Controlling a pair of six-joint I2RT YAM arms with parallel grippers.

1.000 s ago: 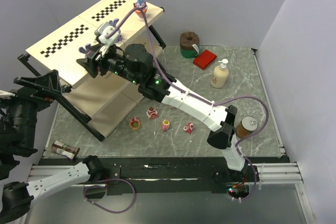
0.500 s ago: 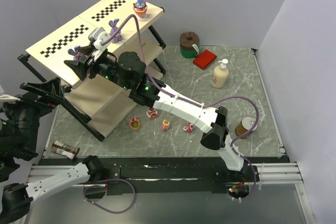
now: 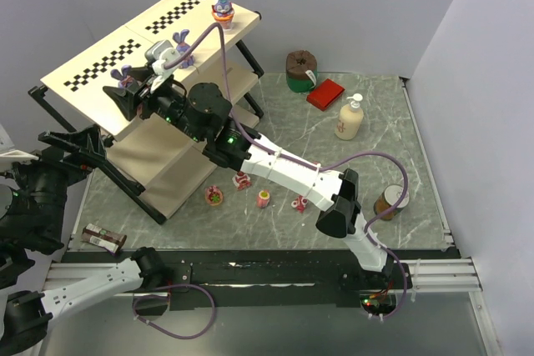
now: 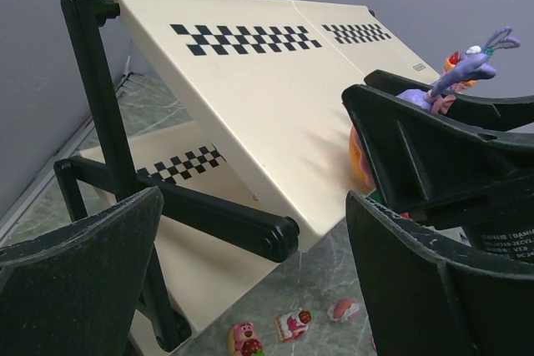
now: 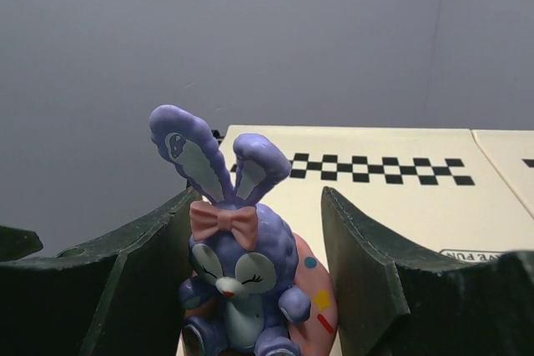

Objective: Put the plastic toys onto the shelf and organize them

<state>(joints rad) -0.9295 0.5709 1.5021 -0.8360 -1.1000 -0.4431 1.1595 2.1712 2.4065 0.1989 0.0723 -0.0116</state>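
Observation:
My right gripper (image 3: 127, 94) reaches over the front edge of the top board of the shelf (image 3: 100, 60). It is shut on a purple bunny (image 5: 238, 277) with a pink bow and a pink egg base, also seen from above (image 3: 123, 78). Two more bunnies stand on the top board, one in the middle (image 3: 180, 44) and one at the far corner (image 3: 222, 6). Several small pink toys lie on the table before the shelf (image 3: 214, 196) (image 3: 242, 179) (image 3: 264, 198). My left gripper (image 3: 77, 141) is open and empty, left of the shelf; its wrist view faces the shelf (image 4: 250, 89).
A cream pump bottle (image 3: 350, 118), a red box (image 3: 324, 93) and a brown and green cylinder (image 3: 301, 70) stand at the back right. A tin can (image 3: 390, 202) sits by the right arm's elbow. A small bottle (image 3: 104, 238) lies at the front left.
The right gripper has carried the bunny a little leftward along the top board's front edge, uncovering more of the middle bunny. The left arm has sunk slightly.

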